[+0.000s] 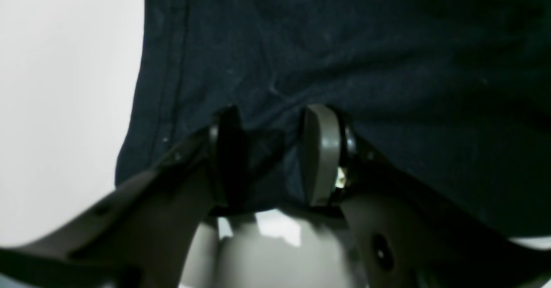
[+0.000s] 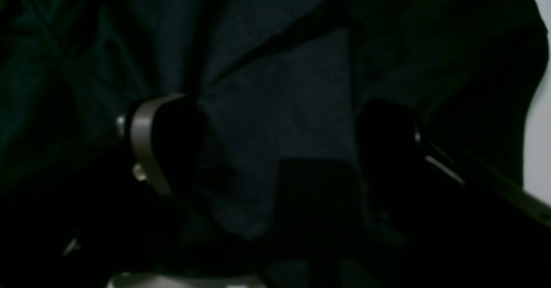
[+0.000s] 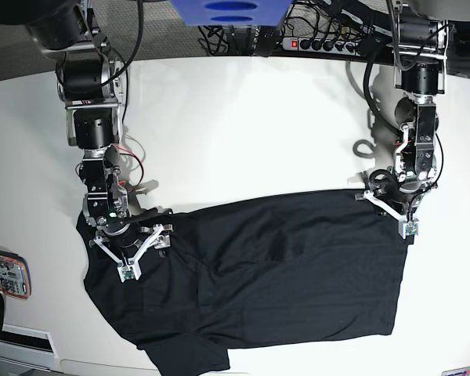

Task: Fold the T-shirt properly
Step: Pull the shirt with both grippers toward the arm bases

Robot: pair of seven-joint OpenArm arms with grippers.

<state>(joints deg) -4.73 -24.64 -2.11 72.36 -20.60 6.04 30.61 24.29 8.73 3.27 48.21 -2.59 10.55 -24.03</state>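
The black T-shirt (image 3: 282,266) lies spread and wrinkled on the white table (image 3: 243,125), with one sleeve at the front left. My left gripper (image 3: 388,213) is at the shirt's far right corner. In the left wrist view the left gripper (image 1: 273,150) is open, its fingertips (image 1: 320,150) above the T-shirt (image 1: 344,55) near a hemmed edge, with cloth visible through the gap. My right gripper (image 3: 137,251) rests on the shirt's left side. The right wrist view shows the right gripper (image 2: 275,141) wide open over the dark, creased T-shirt (image 2: 280,85).
A power strip (image 3: 321,43) and cables run along the table's back edge. A blue object (image 3: 227,12) hangs at the top. A loose cable loop (image 3: 364,145) lies by the left arm. A small flat device (image 3: 4,274) sits at the table's left edge.
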